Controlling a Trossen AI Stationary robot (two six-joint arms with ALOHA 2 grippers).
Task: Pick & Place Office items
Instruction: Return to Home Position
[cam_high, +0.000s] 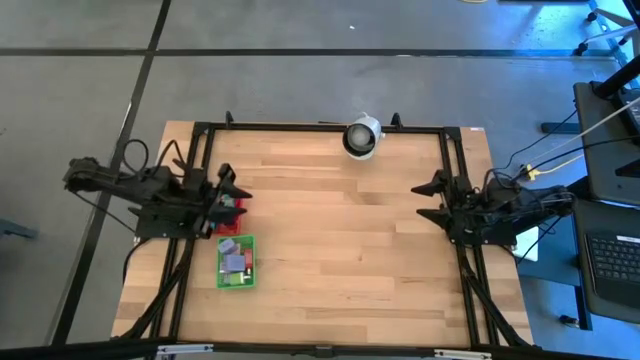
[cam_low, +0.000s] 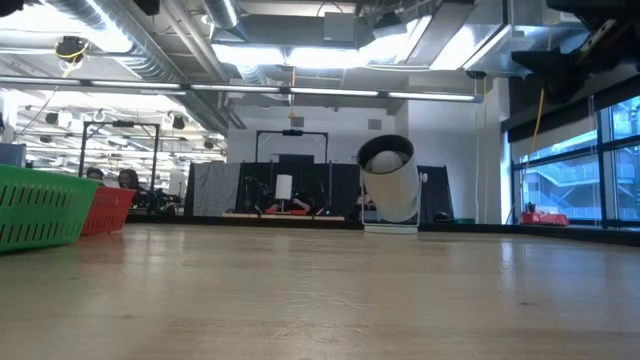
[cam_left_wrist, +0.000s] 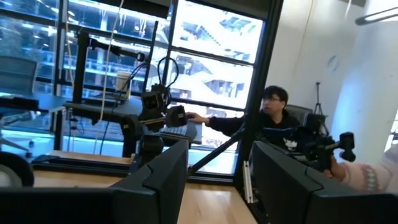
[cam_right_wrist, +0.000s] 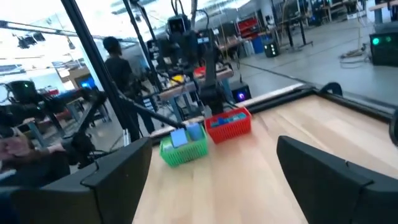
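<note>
The office items show as small lavender, blue and red pieces (cam_high: 234, 258) lying in the green mesh tray (cam_high: 250, 283) at the table's left, near side. The red mesh tray (cam_high: 233, 206) sits just beyond it, largely hidden under my left arm; blue pieces (cam_right_wrist: 229, 117) show inside it. My left gripper (cam_high: 238, 188) hovers open above the red tray's far end. My right gripper (cam_high: 422, 200) hangs open over the table's right side, facing the trays (cam_right_wrist: 185, 148) from far off. In the wrist views both grippers (cam_left_wrist: 217, 186) (cam_right_wrist: 211, 180) are open with nothing between the fingers.
A white round black-centred object (cam_high: 361, 137) stands at the middle of the far edge, also in the low view (cam_low: 390, 182). Bare wood (cam_high: 340, 240) lies between the arms. A black frame (cam_high: 320, 126) borders the table. People (cam_left_wrist: 273, 115) are in the room beyond.
</note>
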